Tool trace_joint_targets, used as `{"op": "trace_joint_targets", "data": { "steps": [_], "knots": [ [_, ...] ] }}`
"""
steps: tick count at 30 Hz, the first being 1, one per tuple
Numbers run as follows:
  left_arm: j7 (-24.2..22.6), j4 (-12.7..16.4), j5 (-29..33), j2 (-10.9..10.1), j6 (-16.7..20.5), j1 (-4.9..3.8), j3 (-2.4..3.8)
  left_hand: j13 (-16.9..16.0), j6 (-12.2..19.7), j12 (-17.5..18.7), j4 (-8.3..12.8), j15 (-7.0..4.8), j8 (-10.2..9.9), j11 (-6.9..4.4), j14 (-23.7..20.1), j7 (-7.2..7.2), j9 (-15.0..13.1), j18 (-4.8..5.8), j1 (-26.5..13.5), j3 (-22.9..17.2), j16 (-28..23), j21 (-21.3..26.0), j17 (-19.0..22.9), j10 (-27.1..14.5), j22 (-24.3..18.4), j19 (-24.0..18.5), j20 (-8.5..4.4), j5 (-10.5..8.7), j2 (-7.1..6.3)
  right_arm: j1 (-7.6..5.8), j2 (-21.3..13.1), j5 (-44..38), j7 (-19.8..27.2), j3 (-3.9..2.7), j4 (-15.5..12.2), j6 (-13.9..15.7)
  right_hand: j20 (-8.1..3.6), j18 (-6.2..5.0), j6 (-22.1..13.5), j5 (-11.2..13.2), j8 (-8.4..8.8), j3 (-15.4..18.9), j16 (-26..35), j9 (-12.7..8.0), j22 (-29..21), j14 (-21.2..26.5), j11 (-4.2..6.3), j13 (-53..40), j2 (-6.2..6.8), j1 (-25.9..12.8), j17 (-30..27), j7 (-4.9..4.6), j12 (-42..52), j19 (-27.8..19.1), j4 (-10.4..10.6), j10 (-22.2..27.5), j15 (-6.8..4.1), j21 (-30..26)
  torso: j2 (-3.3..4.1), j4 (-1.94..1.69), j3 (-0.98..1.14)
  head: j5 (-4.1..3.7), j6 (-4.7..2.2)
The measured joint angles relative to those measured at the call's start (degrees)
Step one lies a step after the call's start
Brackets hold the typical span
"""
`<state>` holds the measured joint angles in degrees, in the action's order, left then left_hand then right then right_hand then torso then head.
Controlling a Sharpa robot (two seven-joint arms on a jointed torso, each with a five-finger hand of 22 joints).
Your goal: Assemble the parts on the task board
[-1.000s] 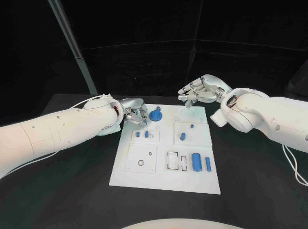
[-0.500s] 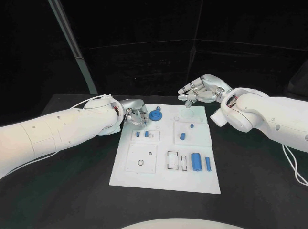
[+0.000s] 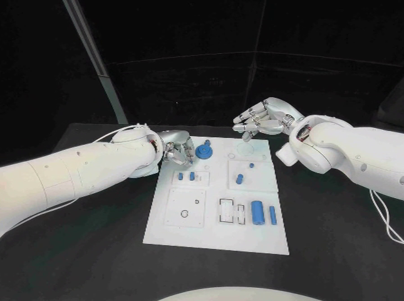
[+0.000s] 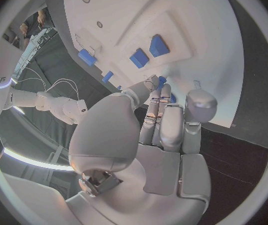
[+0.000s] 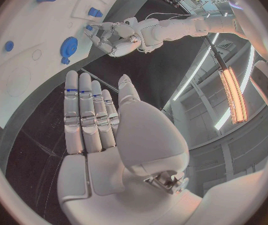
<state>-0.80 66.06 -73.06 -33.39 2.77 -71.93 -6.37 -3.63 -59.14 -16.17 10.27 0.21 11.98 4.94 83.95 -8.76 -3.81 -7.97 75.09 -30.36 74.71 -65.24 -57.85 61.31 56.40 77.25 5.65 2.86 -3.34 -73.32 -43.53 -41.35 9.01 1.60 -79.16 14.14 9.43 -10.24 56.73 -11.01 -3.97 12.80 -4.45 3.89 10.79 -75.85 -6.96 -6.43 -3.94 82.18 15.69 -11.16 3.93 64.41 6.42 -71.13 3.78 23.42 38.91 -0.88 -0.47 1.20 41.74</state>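
Table (image 3: 93, 251), task board (image 3: 211, 232), hands: all unchanged.

Tabletop (image 3: 93, 251): black, matte.
Backdrop: dark curtain (image 3: 256, 63) behind the tabletop.
Pole (image 3: 95, 59): grey, slanted, at the far left.
Light: long glowing ceiling strip (image 5: 232, 87), orange-white.

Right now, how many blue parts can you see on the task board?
8: a round one by the left hand with a small one just behind it, two below it, two middle-right, two upright cylinders lower right. Others may be hidden.

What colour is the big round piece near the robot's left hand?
Blue. The round piece shows best in the head view.
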Motion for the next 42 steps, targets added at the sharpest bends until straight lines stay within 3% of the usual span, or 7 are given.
{"op": "trace_joint_targets", "data": {
  "steps": [24,30,35,38,42],
  "knots": [
    [-0.12,-0.28,0.08,0.06,-0.09,0.22,-0.16,0.02,1.74,4.20,0.17,0.41,-3.06,1.52,-0.41,-0.84,0.08,0.00,-0.53,-0.17,0.00,0.67,0.90,-3.38,-0.47,-0.62,0.62,0.00,-0.97,0.00,0.04,0.00,0.01,0.00,0.17,-0.01,0.00,0.00,0.00,0.00,0.00,0.16,0.00,0.00,-0.06,0.00,-0.01,0.00,0.00,0.00,0.00,0.00,0.00,0.00,-0.16,0.03,0.00,0.00,-0.02,-0.02,0.01,-0.07,0.04],
    [-0.45,-0.18,0.53,-0.26,0.94,0.24,-0.16,0.09,4.53,6.26,0.52,0.86,-5.36,1.90,-0.61,-0.95,0.17,-0.01,-0.16,0.19,0.00,3.00,1.43,-7.40,-3.14,-1.81,1.39,0.00,-1.96,0.00,0.05,-0.15,-0.05,0.00,0.56,0.02,0.00,0.00,-0.07,0.00,0.00,0.16,0.28,0.00,-0.22,0.45,-0.22,0.06,0.00,0.00,0.00,-0.07,0.00,0.00,-0.16,0.65,0.02,-0.40,-0.03,-0.02,-0.01,-0.05,-0.04],
    [-0.96,0.26,1.45,-1.09,2.15,0.25,-0.16,0.08,4.80,6.97,0.64,1.03,-6.16,2.24,-0.61,-0.85,0.17,-0.01,0.10,0.96,0.00,3.78,1.61,-9.62,-4.24,-1.86,1.44,0.00,-2.22,0.01,0.04,-1.27,-0.39,0.00,1.07,-0.08,0.20,0.00,-0.21,0.26,0.00,0.27,0.34,0.00,-0.38,0.53,-0.33,0.39,0.00,0.00,-0.06,-0.21,0.00,-0.21,-0.84,2.20,0.11,-0.53,-0.04,-0.04,-0.02,-0.05,-0.13],
    [-1.45,0.96,2.59,-2.05,2.77,0.26,-0.14,-0.01,4.80,6.97,0.54,1.03,-6.21,2.24,-0.61,-0.85,0.11,0.00,0.11,1.37,0.00,4.00,1.61,-9.62,-4.35,-1.86,1.43,0.00,-2.22,0.01,-0.03,-3.20,-0.91,0.00,1.40,-0.30,-0.53,0.00,0.28,1.03,-0.55,-0.39,-1.55,0.12,0.09,-2.55,-0.06,0.83,-0.31,1.67,0.84,0.28,0.08,2.34,-2.13,3.22,-0.85,0.51,-0.07,-0.04,-0.02,-0.10,-0.20],
    [-2.63,2.71,6.62,-4.34,3.22,0.26,-0.10,-0.33,4.15,6.06,0.26,1.03,-6.21,2.15,-0.61,-1.49,-0.05,0.00,0.11,2.30,0.00,4.00,1.75,-8.80,-4.35,-1.86,1.44,0.01,-2.22,0.02,-0.42,-7.81,-1.96,0.00,1.72,-0.79,-2.44,0.00,1.85,2.01,-1.19,-1.47,-5.31,0.20,1.94,-7.59,1.01,1.30,-0.88,4.20,3.06,1.37,0.90,6.68,-4.01,2.90,-2.66,4.06,-0.11,-0.05,-0.02,-0.18,-0.38]
  ]
}}
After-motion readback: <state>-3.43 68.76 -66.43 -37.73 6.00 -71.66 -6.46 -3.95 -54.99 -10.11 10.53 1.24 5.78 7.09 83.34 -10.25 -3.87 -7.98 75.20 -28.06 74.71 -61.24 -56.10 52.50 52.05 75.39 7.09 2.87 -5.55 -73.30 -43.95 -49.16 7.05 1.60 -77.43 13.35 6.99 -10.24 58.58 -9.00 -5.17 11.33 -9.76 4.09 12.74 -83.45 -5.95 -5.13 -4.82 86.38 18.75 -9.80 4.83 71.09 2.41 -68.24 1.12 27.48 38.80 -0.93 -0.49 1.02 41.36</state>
